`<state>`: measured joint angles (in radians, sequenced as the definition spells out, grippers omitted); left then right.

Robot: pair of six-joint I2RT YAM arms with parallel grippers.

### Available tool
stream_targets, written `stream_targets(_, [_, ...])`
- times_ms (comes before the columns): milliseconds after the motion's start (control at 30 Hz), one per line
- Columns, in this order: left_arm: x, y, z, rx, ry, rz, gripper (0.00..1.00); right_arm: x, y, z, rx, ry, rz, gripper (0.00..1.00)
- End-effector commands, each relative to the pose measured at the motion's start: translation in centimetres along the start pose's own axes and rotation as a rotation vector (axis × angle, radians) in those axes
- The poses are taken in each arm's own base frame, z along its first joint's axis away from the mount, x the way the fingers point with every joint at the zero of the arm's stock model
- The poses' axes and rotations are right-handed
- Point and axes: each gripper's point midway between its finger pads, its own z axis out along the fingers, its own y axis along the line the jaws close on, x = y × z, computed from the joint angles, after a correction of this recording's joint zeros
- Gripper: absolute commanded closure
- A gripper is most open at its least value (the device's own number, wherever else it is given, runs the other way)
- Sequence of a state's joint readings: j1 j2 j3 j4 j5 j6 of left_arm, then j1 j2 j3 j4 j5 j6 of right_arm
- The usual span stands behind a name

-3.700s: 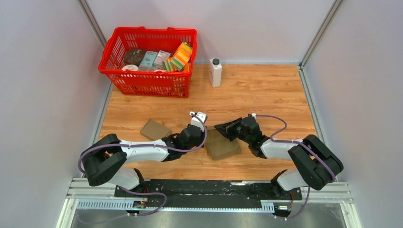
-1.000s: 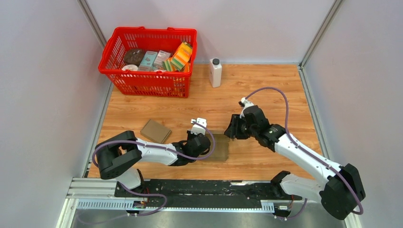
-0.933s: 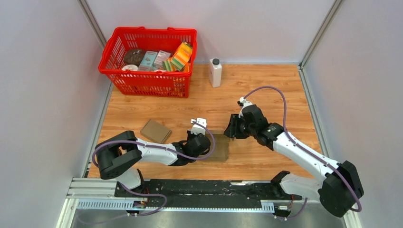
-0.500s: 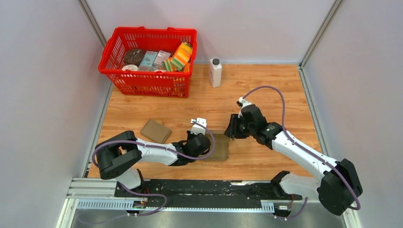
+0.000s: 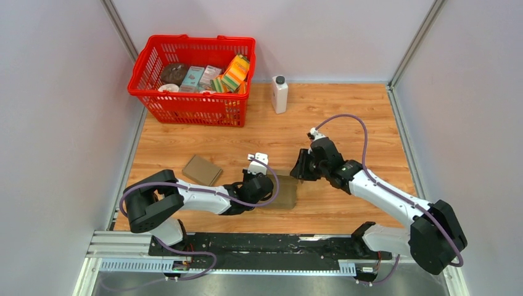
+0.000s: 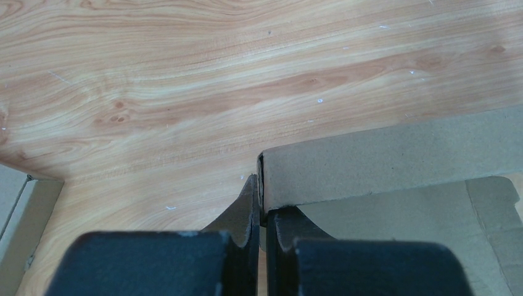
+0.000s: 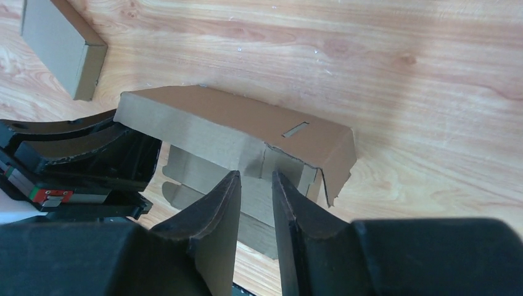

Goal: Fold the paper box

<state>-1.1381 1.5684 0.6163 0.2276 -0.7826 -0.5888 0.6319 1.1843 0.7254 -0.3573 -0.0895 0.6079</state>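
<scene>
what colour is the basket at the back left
The basket is red; top external view shows it best.

Against the earliest picture, we find the box (image 5: 285, 192) turned: then it lay askew between the arms, and now it sits square to the near edge of the desk (image 5: 345, 123). The left gripper (image 5: 269, 189) is still in about the same place, at the box's left edge. The right arm (image 5: 382, 191), folded low back then, now reaches out long, its elbow swung out to the right. Over the last second the right gripper (image 5: 298, 171) creeps slightly closer to the box's far right corner.
</scene>
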Motion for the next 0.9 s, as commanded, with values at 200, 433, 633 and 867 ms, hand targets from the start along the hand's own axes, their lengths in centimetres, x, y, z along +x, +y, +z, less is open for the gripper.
stream_targets(200, [1.6,0.4,-0.4,0.010,0.074,0.044,1.00,-1.4,3.1,1.3,-0.173,-0.078,0.181,0.65])
stream_targets(433, [1.8,0.4,-0.4,0.014,0.076,0.041,1.00,-2.1,2.5,-0.9,-0.122,-0.094,0.124,0.52])
stream_targets(633, [1.6,0.3,-0.5,0.016,0.079,0.045,1.00,-0.7,-0.4,-1.7,0.000,-0.073,0.093,0.56])
stream_targets(867, [1.7,0.0,-0.5,0.020,0.085,0.027,1.00,2.3,-1.6,0.7,-0.009,-0.014,0.005,1.00])
